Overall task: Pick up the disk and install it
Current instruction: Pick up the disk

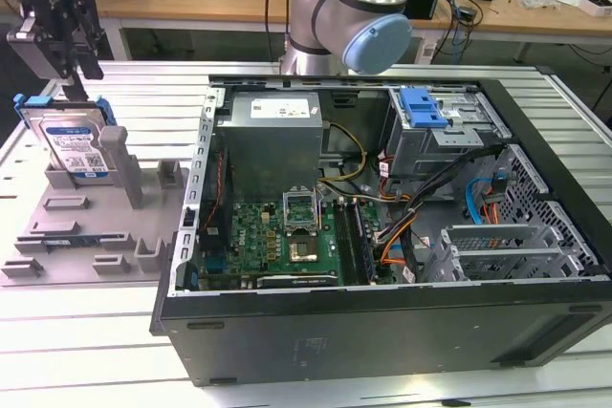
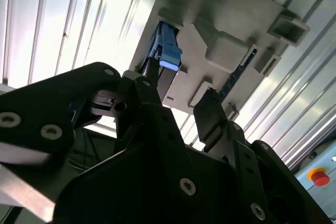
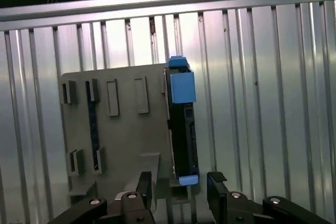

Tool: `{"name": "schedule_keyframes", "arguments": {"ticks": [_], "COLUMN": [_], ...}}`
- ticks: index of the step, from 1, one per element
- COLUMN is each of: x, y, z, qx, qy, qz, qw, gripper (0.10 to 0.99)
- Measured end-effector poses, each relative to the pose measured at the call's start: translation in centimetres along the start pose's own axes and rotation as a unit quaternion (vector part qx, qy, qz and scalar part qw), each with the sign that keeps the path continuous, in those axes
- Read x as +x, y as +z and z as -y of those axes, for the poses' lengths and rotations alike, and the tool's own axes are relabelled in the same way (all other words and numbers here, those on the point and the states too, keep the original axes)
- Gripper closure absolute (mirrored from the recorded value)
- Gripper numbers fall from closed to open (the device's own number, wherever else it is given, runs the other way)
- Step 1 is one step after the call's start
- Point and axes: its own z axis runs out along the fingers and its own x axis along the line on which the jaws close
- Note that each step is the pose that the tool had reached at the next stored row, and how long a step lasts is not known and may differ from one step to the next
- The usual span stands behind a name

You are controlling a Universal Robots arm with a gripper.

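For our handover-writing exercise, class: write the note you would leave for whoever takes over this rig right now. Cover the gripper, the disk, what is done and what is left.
Gripper: open and holding nothing. It hovers above the disk, with its fingers apart on either side of the disk's line.
Disk: stands on edge in the grey fixture on the slatted table, at the exterior view's left, outside the open computer case.
Done: the gripper is lined up over the disk.
Left: the disk is not yet gripped, lifted or installed in the case.
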Motion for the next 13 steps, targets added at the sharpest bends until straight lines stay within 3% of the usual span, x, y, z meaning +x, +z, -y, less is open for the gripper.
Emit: {"name": "schedule_keyframes", "arguments": {"ticks": [2, 7, 13], "x": [-0.20, -1.56, -1.56], "y": [0.05, 0.24, 0.69], "z": [-0.02, -0.25, -2.14], "qx": [0.0002, 0.0007, 0.0010], "qy": [-0.003, -0.023, -0.039], "qz": [0.0000, -0.0015, -0.0016], "qw": [1.0000, 0.9997, 0.9992], "gripper": [0.545, 0.545, 0.545]}}
